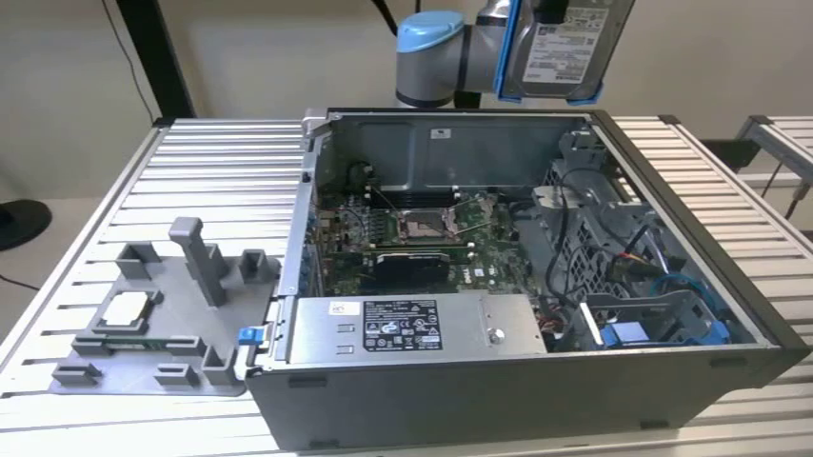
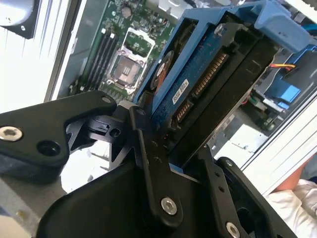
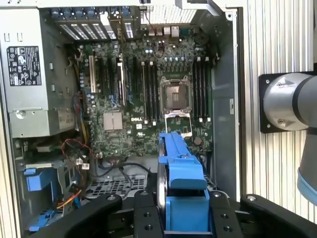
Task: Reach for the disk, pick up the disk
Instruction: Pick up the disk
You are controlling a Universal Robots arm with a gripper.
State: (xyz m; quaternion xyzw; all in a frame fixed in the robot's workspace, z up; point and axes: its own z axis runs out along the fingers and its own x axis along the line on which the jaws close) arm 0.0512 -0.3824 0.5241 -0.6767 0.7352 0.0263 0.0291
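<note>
The jaws are closed on the disk [image 2: 198, 74], black fingers [image 2: 148, 163] clamping both sides of its blue-railed body, so the gripper [image 3: 184, 218] has it firmly in hold. In the exterior view the disk [image 1: 568, 48] hangs upright, lifted clear above the back wall of the open computer case [image 1: 711, 286]. Below lies the motherboard [image 3: 148, 94], with the grey power supply box [image 1: 406, 328] at the case's front.

I see a plain pale wall [image 1: 254, 57] behind the bench, crossed by a dark upright post [image 1: 155, 57]. The work surface is a ribbed aluminium table [image 1: 216, 171], brightly and evenly lit. A second ribbed table [image 1: 782, 143] stands at the exterior view's right, with pale floor [image 1: 51, 181] at the left.
</note>
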